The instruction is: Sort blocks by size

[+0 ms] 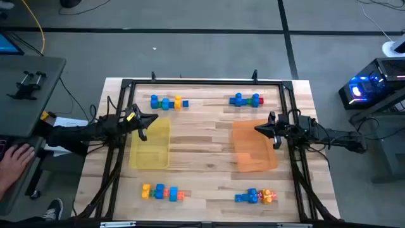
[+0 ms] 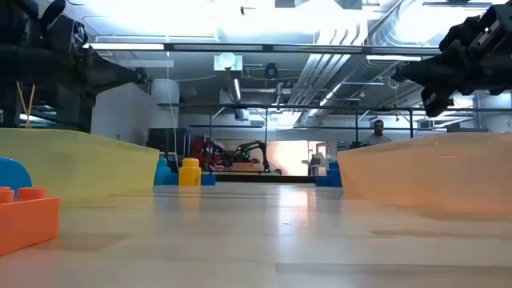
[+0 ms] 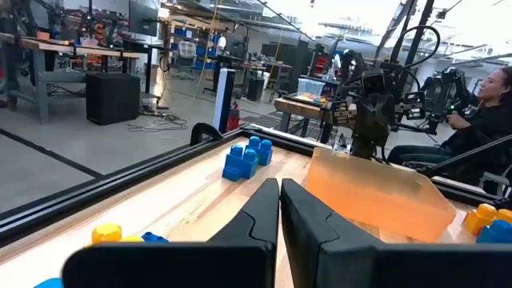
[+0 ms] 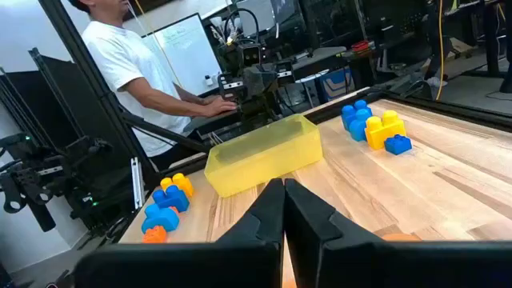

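Note:
Blocks lie in four clusters on the wooden table: far left [image 1: 168, 102], far right [image 1: 246, 99], near left [image 1: 162, 192] and near right [image 1: 255, 196], mixing blue, yellow, orange, red and green pieces. My left gripper [image 1: 154, 120] is shut and empty, raised over the far end of the yellow tray [image 1: 150, 144]; its shut fingertips show in the left wrist view [image 3: 279, 189]. My right gripper [image 1: 257, 129] is shut and empty, raised over the orange tray [image 1: 254, 145]; its shut fingertips show in the right wrist view [image 4: 283, 189].
A black frame [image 1: 202, 82] runs along the table's far edge and down both sides. A person's hand [image 1: 14, 157] rests at a desk left of the table. A person sits beyond the table's right side [image 3: 488, 104]. Bare wood lies between the two trays.

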